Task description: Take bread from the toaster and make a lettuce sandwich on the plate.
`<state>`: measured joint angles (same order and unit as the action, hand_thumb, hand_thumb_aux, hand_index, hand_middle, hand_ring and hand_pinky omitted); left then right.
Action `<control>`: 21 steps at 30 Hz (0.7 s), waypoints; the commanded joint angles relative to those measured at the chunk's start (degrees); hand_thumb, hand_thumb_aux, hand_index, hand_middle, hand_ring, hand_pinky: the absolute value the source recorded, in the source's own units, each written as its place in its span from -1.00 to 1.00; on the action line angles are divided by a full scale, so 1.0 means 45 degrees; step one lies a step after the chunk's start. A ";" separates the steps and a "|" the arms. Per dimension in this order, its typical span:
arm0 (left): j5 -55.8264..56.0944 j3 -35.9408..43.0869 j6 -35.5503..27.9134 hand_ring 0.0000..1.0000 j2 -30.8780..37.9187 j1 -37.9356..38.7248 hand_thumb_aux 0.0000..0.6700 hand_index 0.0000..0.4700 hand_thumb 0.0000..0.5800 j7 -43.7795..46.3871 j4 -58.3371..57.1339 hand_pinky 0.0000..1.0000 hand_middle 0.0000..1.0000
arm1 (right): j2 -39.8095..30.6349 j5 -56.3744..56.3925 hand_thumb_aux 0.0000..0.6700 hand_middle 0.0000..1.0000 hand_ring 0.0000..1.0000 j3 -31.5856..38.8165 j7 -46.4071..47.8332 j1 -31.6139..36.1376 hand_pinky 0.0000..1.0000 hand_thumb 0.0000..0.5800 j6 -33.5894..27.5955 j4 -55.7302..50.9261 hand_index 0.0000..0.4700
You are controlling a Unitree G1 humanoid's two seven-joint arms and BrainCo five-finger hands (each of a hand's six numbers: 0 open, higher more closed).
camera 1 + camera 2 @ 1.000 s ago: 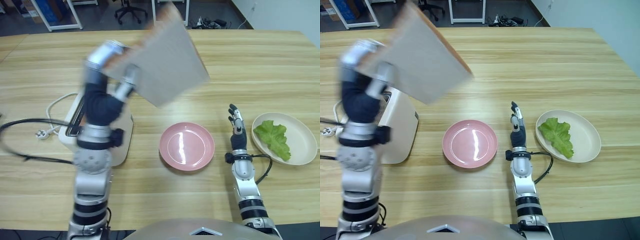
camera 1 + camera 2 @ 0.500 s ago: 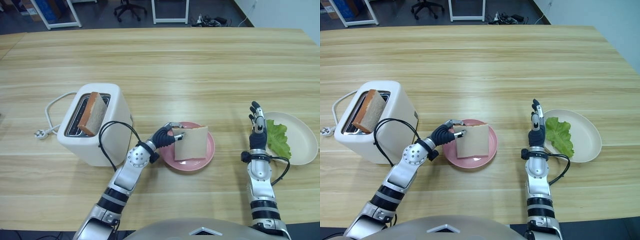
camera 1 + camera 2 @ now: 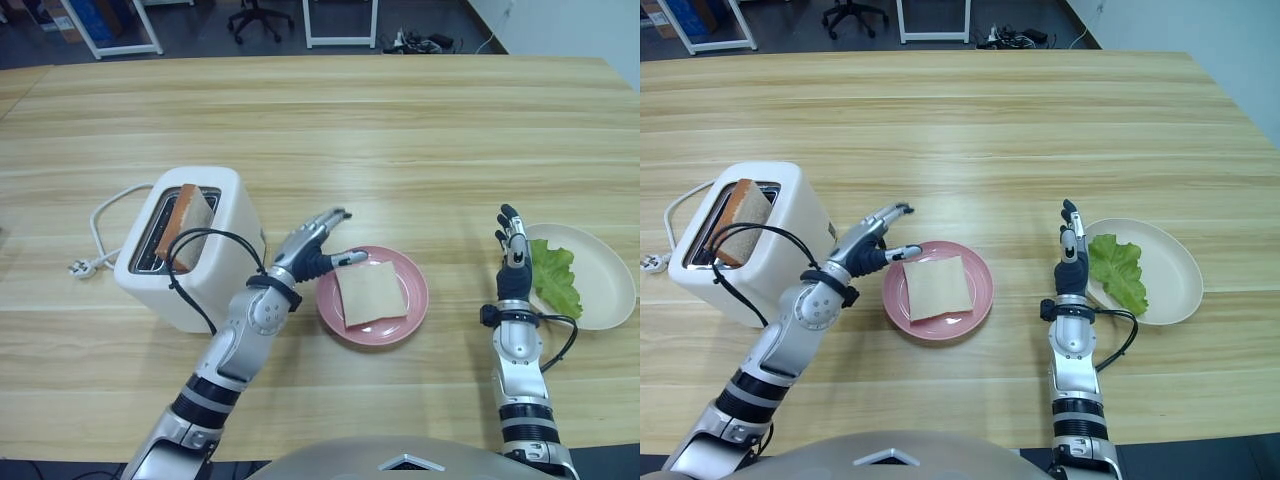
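A pale slice of bread [image 3: 371, 295] lies flat on the pink plate [image 3: 409, 316] at the table's middle. My left hand [image 3: 316, 246] hovers just left of the plate, open, holding nothing. Another slice of bread [image 3: 181, 224] stands in a slot of the white toaster [image 3: 215, 282] on the left. A green lettuce leaf [image 3: 553, 278] rests in a beige bowl [image 3: 608, 289] on the right. My right hand [image 3: 511, 251] stands upright and open at the bowl's left rim, beside the lettuce.
The toaster's white cord and plug [image 3: 85, 264] trail off to the left on the wooden table [image 3: 400, 140]. An office chair and table legs stand beyond the far edge.
My left hand brought a slice of bread down onto the pink plate, let it go and drew back to the left. The right hand edged towards the bowl. The view hardly shifted.
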<state>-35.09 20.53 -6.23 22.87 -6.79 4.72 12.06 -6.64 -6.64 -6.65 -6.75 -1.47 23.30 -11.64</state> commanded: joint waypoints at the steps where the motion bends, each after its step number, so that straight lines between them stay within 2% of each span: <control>1: -0.2448 -0.0584 0.0375 -1.00 0.0640 -0.0114 -1.00 -1.00 -1.00 -0.2020 0.0404 -1.00 -1.00 | -0.0066 -0.0214 -1.00 -1.00 -1.00 0.0224 0.0108 -0.0032 -1.00 -1.00 -0.0096 0.0307 -1.00; 4: -0.3187 -0.1139 0.1107 -1.00 0.0541 0.0128 -1.00 -1.00 -1.00 -0.3795 0.1078 -1.00 -1.00 | -0.0800 -0.1478 -1.00 -1.00 -1.00 0.0106 -0.0223 -0.0052 -1.00 -1.00 0.0304 0.1465 -1.00; 6: -0.1984 -0.1356 0.1941 -1.00 -0.0089 0.0497 -1.00 -1.00 -1.00 -0.4286 0.1229 -1.00 -1.00 | -0.1859 -0.3251 -1.00 -1.00 -1.00 -0.0772 -0.1008 -0.0030 -1.00 -1.00 0.0356 0.2854 -1.00; 8: -0.0133 -0.1455 0.2745 -1.00 -0.0927 0.1032 -1.00 -1.00 -1.00 -0.4300 0.0751 -1.00 -1.00 | -0.2988 -0.4109 -1.00 -1.00 -1.00 -0.2390 -0.1642 0.0156 -1.00 -1.00 -0.0076 0.4032 -1.00; 10: 0.1317 -0.1665 0.3172 -1.00 -0.1514 0.1494 -1.00 -1.00 -1.00 -0.4072 -0.0124 -1.00 -1.00 | -0.4244 -0.4724 -1.00 -1.00 -1.00 -0.3899 -0.2087 0.0263 -1.00 -1.00 -0.0624 0.4289 -1.00; 12: 0.2100 -0.1920 0.3422 -1.00 -0.1760 0.1836 -1.00 -1.00 -1.00 -0.3912 -0.0646 -1.00 -1.00 | -0.5591 -0.6021 -1.00 -1.00 -1.00 -0.4446 -0.2414 0.0164 -1.00 -1.00 -0.1155 0.3576 -1.00; 14: 0.2312 -0.2058 0.3559 -1.00 -0.1851 0.2113 -1.00 -1.00 -1.00 -0.3850 -0.0701 -1.00 -1.00 | -0.6879 -0.7571 -1.00 -1.00 -1.00 -0.3991 -0.2757 0.0072 -1.00 -1.00 -0.1433 0.2202 -1.00; 16: 0.2275 -0.2126 0.3583 -1.00 -0.1977 0.2314 -1.00 -1.00 -1.00 -0.3860 -0.0581 -1.00 -1.00 | -0.7923 -0.8927 -1.00 -1.00 -1.00 -0.2804 -0.3156 0.0205 -1.00 -1.00 -0.1289 0.0465 -1.00; 21: 0.2166 -0.2109 0.3671 -1.00 -0.2348 0.2266 -1.00 -1.00 -1.00 -0.3772 -0.0661 -1.00 -1.00 | -0.8969 -1.0850 -1.00 -1.00 -1.00 0.0306 -0.4327 0.1351 -1.00 -1.00 -0.0801 -0.3951 -1.00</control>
<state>-25.27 10.83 10.34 13.14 3.69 -12.86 9.32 -45.39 -52.68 -10.87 -24.81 1.92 18.73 -22.01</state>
